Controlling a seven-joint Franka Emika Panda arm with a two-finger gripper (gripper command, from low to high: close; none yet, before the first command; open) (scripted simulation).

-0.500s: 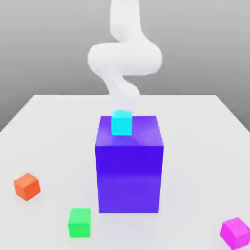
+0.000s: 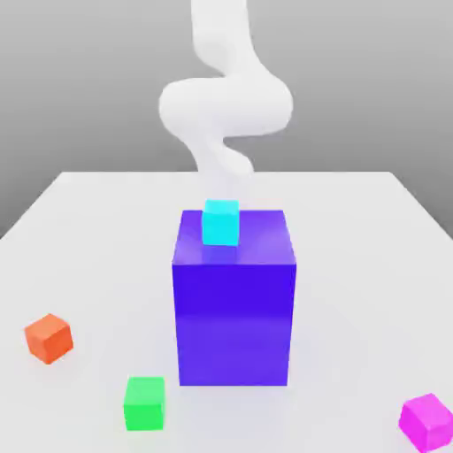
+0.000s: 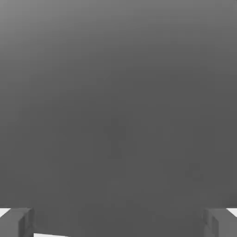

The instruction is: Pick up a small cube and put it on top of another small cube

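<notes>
Hand view shows the hand (image 3: 118, 222) spread wide and empty (nothing grasped yet), since the pink cube (image 2: 427, 422) and green cube (image 2: 144, 403) lie well apart on the bench (image 2: 88, 230).

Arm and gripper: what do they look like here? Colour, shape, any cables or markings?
In the exterior view the arm is plain white, smooth and rounded, with thick tubular links that bulge at the joints. No cables, labels or markings can be seen on it. In the hand view the gripper shows two flat, blocky grey fingers with squared edges, also unmarked.
</notes>
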